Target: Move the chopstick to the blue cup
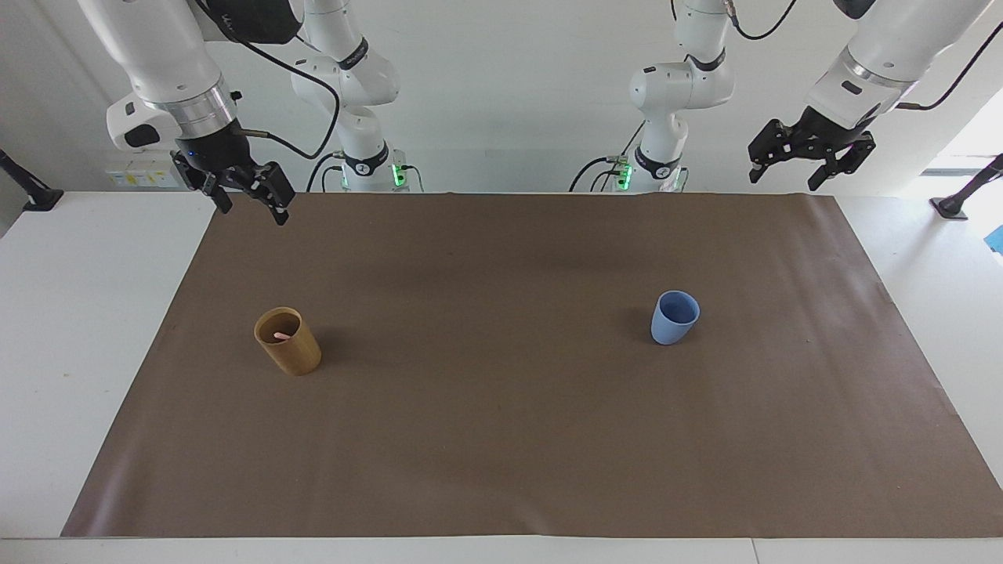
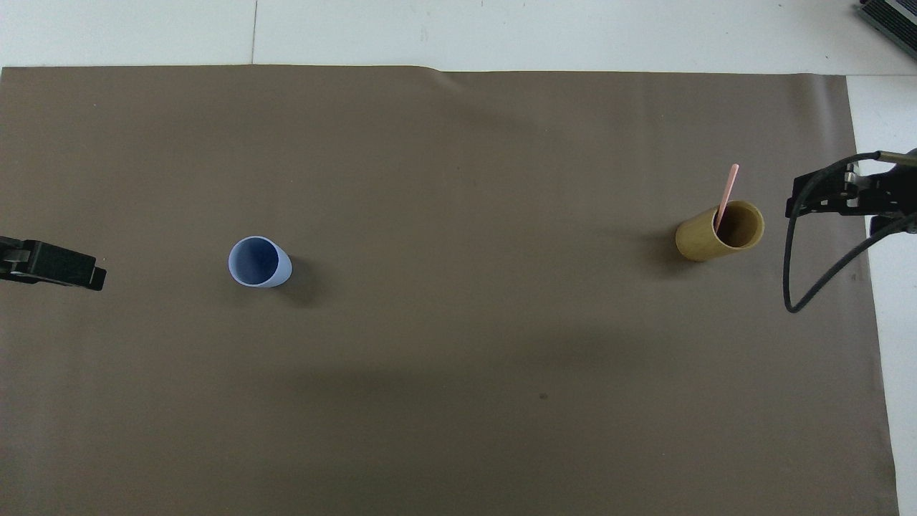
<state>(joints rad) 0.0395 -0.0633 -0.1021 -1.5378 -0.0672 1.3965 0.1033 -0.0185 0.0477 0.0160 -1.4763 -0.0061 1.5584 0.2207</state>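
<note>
Pink chopstick in tan cup

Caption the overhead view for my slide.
Pink chopstick standing in tan cup, blue cup empty, both grippers apart.

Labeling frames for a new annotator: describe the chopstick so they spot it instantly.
On the brown mat, go to the right arm's end, where a tan cup stands upright. The chopstick is the thin pale-pink stick leaning out of it; the blue cup holds none.

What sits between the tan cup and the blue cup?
Nothing: only bare brown mat between the tan cup and blue cup, clearest overhead.
</note>
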